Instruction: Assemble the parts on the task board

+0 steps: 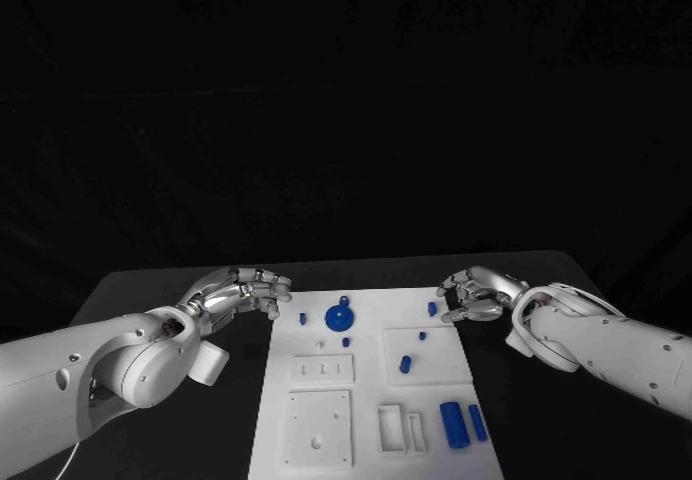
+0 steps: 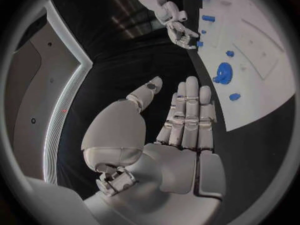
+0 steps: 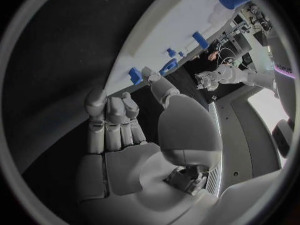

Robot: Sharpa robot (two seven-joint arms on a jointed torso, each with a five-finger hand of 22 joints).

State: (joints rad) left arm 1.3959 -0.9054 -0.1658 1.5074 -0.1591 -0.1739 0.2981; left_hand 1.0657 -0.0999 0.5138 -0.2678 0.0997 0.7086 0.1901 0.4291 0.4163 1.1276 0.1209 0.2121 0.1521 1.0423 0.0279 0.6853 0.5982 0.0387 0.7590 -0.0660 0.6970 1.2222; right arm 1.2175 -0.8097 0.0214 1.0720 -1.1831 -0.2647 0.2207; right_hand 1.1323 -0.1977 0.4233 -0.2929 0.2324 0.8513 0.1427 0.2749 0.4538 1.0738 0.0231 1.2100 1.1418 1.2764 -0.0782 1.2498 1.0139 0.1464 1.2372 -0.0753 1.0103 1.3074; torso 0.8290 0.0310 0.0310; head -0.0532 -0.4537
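Observation:
The white task board (image 1: 378,300) lies in the middle of the black table. A blue gear (image 1: 339,319) stands near its far left part, and small blue pieces (image 1: 405,365) are scattered beside it. Two blue cylinders (image 1: 451,425) lie at the near right. My left hand (image 1: 238,292) hovers off the board's far left corner with its fingers apart, holding nothing; its wrist view shows the hand (image 2: 181,130) with straight fingers short of the gear (image 2: 223,73). My right hand (image 1: 479,295) is at the far right corner, also holding nothing, with its fingers (image 3: 109,120) extended toward the board (image 3: 181,25).
White recessed blocks (image 1: 320,425) and a slotted holder (image 1: 401,430) sit on the near half of the board. Bare black table (image 1: 173,290) runs along both sides of the board and behind it.

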